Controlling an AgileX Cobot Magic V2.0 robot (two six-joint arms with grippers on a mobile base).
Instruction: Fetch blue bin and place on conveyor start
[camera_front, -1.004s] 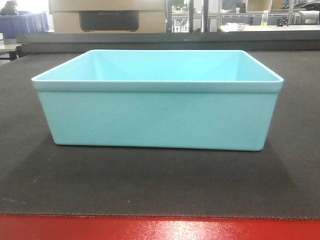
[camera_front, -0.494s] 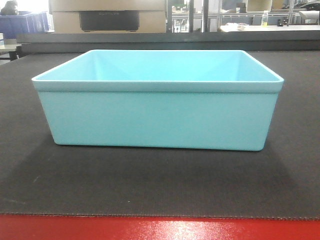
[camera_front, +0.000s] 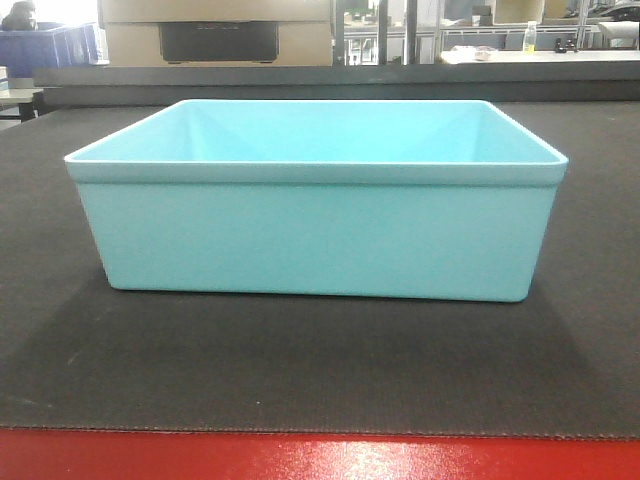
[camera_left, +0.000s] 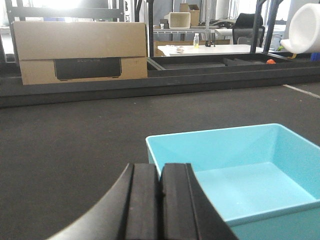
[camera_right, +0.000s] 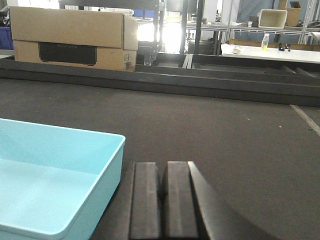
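The blue bin (camera_front: 320, 240) stands upright and empty on the dark grey belt of the conveyor start (camera_front: 300, 370), just behind the red edge strip (camera_front: 320, 458). Neither gripper shows in the front view. In the left wrist view my left gripper (camera_left: 160, 167) is shut, pads together with nothing between them, just in front of the bin (camera_left: 240, 170) at its left side. In the right wrist view my right gripper (camera_right: 164, 167) is shut and empty, low over the belt (camera_right: 225, 130), just right of the bin (camera_right: 45, 175) and apart from it.
A cardboard box (camera_left: 80, 50) sits beyond the belt's far rail (camera_front: 330, 75). Dark blue bins (camera_front: 45, 45) stand at the far left. A white table with a bottle (camera_right: 265, 40) lies at the back right. A white rounded object (camera_left: 305, 27) hangs at the upper right.
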